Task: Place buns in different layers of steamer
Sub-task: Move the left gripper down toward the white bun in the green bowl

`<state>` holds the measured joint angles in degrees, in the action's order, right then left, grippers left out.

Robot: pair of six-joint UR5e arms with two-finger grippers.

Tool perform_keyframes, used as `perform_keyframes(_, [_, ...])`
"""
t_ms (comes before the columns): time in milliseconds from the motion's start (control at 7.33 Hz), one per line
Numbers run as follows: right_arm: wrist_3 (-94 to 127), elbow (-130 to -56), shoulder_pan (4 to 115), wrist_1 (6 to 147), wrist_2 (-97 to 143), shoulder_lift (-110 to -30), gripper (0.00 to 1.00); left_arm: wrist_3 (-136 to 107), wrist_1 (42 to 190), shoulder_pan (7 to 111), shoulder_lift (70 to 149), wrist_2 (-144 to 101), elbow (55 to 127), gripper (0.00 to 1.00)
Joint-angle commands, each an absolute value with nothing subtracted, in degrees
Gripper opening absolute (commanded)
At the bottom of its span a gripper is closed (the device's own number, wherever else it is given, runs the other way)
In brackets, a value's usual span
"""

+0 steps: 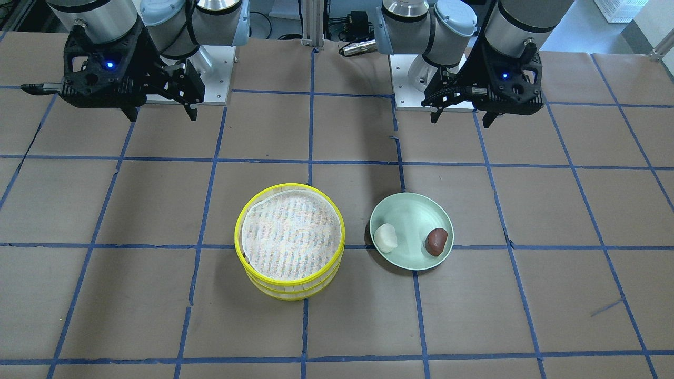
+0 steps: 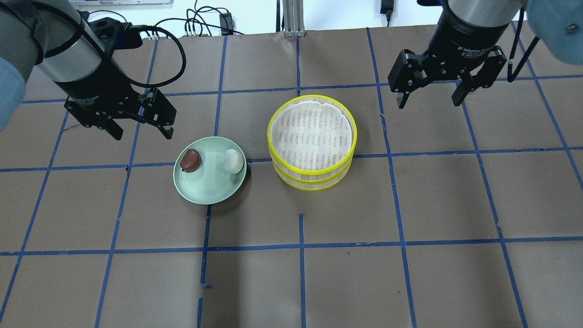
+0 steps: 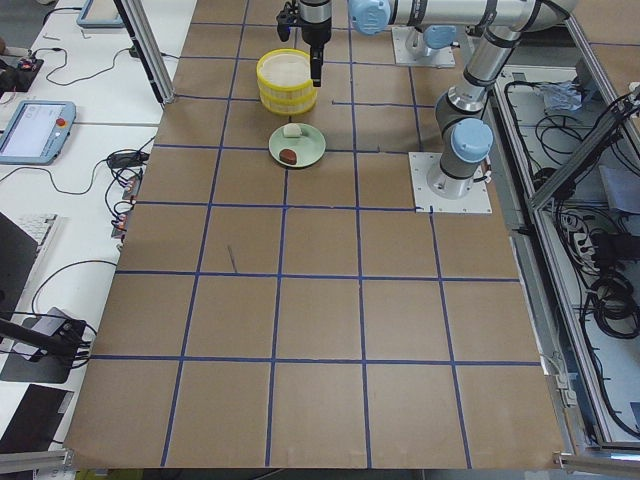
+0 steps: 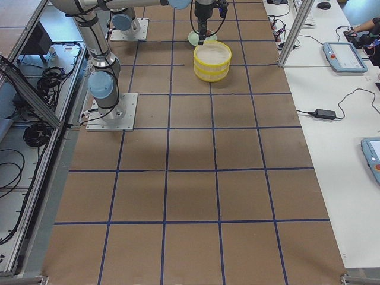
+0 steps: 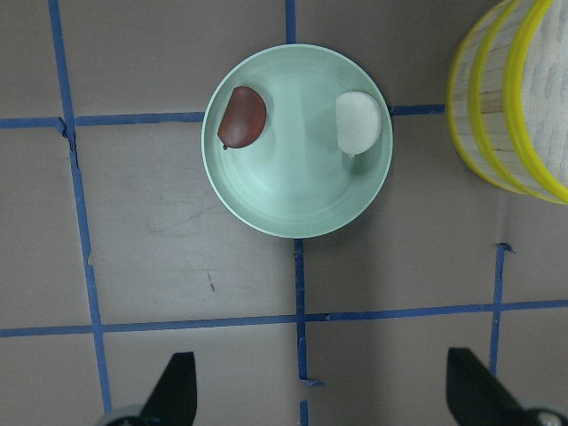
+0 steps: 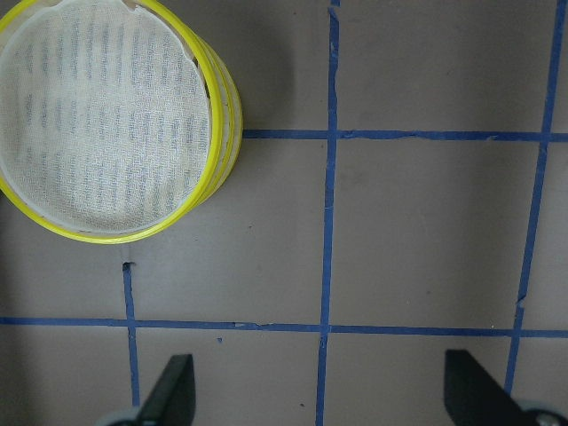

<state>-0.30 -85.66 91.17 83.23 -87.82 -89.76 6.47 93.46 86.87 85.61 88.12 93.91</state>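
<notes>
1. Left gripper wide open, empty; white bun and brown bun on plate ahead of jaws: a hard squeeze could squash them.
2. Right gripper wide open, empty; steamer trays stacked ahead, off to one side of jaws: lower layer blocked.

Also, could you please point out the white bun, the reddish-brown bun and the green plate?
white bun (image 2: 233,161), overhead view, middle of its top.
reddish-brown bun (image 2: 191,159), overhead view, middle of its top.
green plate (image 2: 209,184), overhead view, bare floor near the buns.
</notes>
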Motion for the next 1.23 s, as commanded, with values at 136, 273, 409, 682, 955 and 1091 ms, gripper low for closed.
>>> perform_keyframes(136, [-0.17,-86.66,91.23,85.52,-92.82,-89.74,1.0,6.68,93.43,86.75,85.61,87.72,94.13,1.0])
perform_keyframes(273, [-0.18,-86.66,91.23,85.6,-92.9,-89.65,1.0,6.77,93.51,86.75,85.69,87.45,94.3,1.0])
perform_keyframes(409, [0.0,-86.75,91.23,85.52,-92.47,-89.74,1.0,6.68,93.69,86.92,85.61,87.45,94.22,1.0])
perform_keyframes(682, [0.0,-86.75,91.23,85.52,-92.55,-89.74,1.0,6.16,93.35,87.19,85.95,87.54,98.92,1.0])
perform_keyframes(955, [0.17,-86.84,91.23,85.52,-92.55,-89.65,1.0,6.68,83.11,86.66,88.4,88.41,104.65,1.0])
perform_keyframes(1091, [0.18,-86.84,91.23,85.52,-92.55,-89.65,1.0,5.55,79.66,86.75,92.68,88.16,104.42,1.0])
